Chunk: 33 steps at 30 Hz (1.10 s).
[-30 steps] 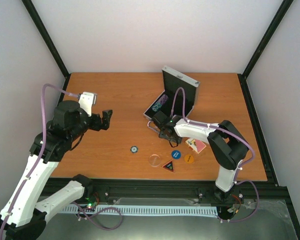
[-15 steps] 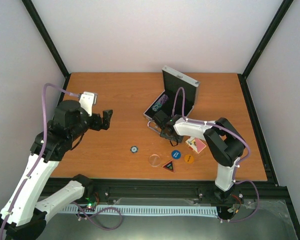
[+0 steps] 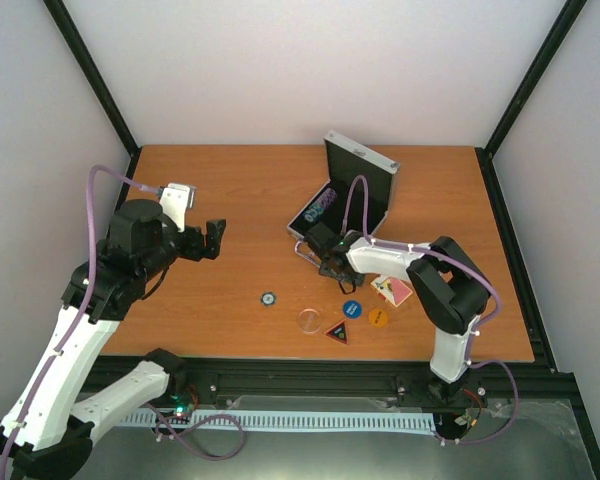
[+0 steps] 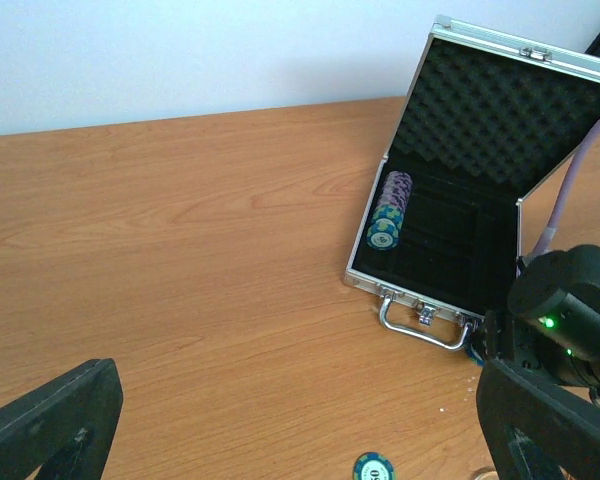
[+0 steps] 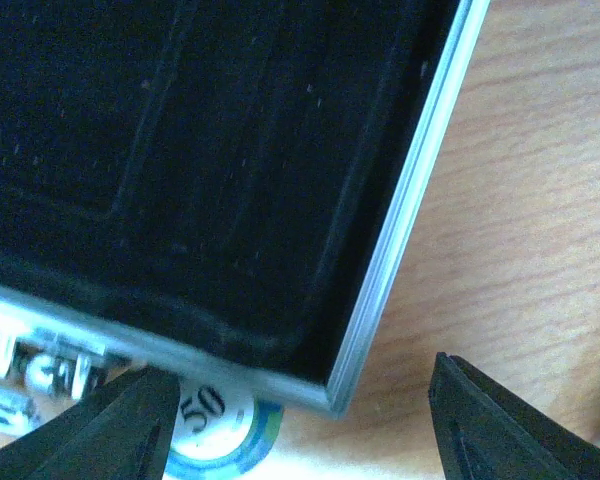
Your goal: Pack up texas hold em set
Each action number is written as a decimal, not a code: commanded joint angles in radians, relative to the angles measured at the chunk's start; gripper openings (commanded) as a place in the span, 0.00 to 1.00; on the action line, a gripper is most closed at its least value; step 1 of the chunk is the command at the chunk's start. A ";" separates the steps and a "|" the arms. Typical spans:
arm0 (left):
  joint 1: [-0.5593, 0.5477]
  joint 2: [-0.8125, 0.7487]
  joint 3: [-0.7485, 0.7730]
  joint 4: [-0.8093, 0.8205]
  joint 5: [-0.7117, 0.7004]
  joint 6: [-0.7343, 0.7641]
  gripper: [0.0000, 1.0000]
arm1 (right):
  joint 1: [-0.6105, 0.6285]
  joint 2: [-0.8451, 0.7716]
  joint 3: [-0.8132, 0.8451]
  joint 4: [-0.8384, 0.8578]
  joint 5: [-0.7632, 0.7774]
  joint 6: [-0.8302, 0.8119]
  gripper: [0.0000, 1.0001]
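The silver case (image 3: 358,190) stands open on the table, its black lining showing (image 4: 450,230), with a row of chips (image 4: 388,210) in its left slot. My right gripper (image 3: 314,247) is down low, partly open, at the case's front right corner (image 5: 400,260). A blue-edged "50" chip (image 5: 220,425) lies on the table by the case's front rim, next to one of its fingers (image 5: 110,430). My left gripper (image 3: 212,240) is open and empty, well left of the case. Another chip (image 3: 268,298) lies loose on the table (image 4: 373,467).
In front of the case lie a clear disc (image 3: 308,320), a dark triangular button (image 3: 337,332), a blue round button (image 3: 351,308), an orange round button (image 3: 377,317) and the red-backed cards (image 3: 393,290). The case handle (image 4: 420,325) faces the arms.
My right gripper has shifted slightly down, close to the case's front corner. The left arm has hardly moved.
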 commanded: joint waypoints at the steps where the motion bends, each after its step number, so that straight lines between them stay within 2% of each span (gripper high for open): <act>1: 0.004 -0.007 0.020 -0.007 -0.014 0.015 1.00 | 0.064 -0.018 -0.046 -0.035 0.000 -0.004 0.71; 8: 0.004 -0.011 0.013 -0.004 0.001 0.005 1.00 | 0.157 -0.016 -0.070 -0.053 -0.022 0.028 0.71; 16: 0.004 -0.031 0.009 -0.013 -0.007 0.006 1.00 | 0.178 -0.038 -0.040 -0.086 0.015 -0.003 0.71; 25: 0.004 -0.040 -0.002 -0.006 -0.005 -0.002 1.00 | 0.175 0.019 0.090 -0.137 0.058 -0.174 0.72; 33: 0.004 -0.049 0.000 -0.009 -0.018 -0.001 1.00 | 0.110 0.042 0.073 -0.056 -0.052 -0.272 0.72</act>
